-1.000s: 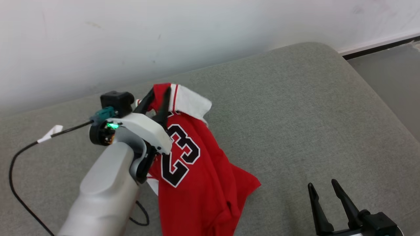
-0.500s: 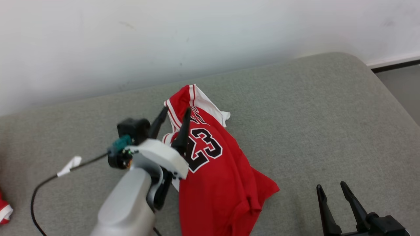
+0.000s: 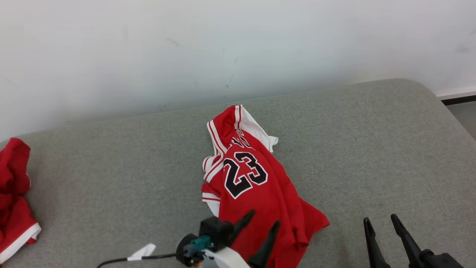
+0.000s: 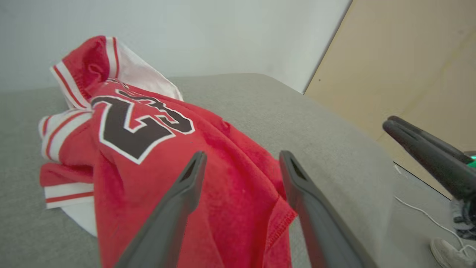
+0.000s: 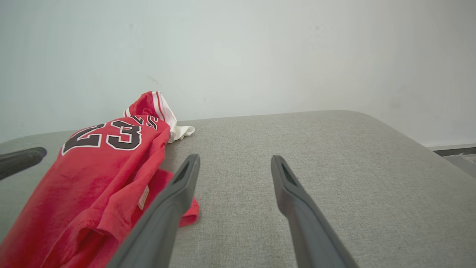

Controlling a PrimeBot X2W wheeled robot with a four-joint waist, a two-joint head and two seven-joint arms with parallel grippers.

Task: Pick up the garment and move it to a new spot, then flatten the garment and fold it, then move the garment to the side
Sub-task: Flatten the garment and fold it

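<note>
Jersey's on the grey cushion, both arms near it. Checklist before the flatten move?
1. Left gripper free of cloth: ok, open, nothing pinched.
2. Right gripper empty: ok, open over bare grey cushion.
3. Jersey flat: not ok, bunched, number side up, white lining showing.
4. Spreading room: ok, bare cushion to the jersey's right.
5. Second red garment apart from jersey: ok, at the cushion's left end.
6. Jersey's near hem on the cushion: cannot tell, cut off at the head view's bottom edge.
</note>
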